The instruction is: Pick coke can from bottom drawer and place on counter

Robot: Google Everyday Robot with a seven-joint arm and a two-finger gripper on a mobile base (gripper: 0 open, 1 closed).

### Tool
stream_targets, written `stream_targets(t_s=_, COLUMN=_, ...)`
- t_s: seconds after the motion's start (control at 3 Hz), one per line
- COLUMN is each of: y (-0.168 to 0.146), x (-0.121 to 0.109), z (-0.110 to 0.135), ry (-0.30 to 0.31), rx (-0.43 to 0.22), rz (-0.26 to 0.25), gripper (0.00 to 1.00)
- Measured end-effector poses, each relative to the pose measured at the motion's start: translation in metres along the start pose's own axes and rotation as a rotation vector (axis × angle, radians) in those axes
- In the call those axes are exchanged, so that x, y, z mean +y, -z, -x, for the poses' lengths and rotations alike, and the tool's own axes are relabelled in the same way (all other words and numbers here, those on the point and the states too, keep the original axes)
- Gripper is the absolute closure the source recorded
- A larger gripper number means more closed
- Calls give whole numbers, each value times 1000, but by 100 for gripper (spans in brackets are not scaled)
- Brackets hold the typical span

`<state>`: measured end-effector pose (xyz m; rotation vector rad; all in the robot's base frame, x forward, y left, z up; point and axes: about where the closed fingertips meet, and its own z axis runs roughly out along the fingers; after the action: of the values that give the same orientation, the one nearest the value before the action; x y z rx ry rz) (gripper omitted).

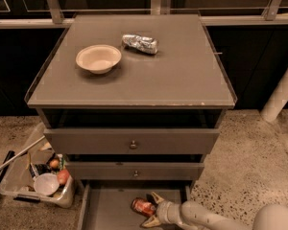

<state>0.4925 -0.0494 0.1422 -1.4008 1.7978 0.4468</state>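
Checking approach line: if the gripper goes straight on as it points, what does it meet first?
The coke can, lying on its side in the bottom drawer. The gripper points toward picture left, fingers open, its tips either side of the can's near end, though depth is unclear.
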Motion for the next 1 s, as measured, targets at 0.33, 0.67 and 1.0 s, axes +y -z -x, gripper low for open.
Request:
stream_targets(t_s=0.33, y=0, x=0, z=0, ry=0, rx=0, rz=0, gripper=41)
stream_targets(t_s=0.67, y=0, x=0, z=0, ry=0, rx=0, rz=0, gripper=64)
stream_targets(t_s=1.0, y=0, x=0, z=0, ry=0, rx=0, rz=0, gripper=87)
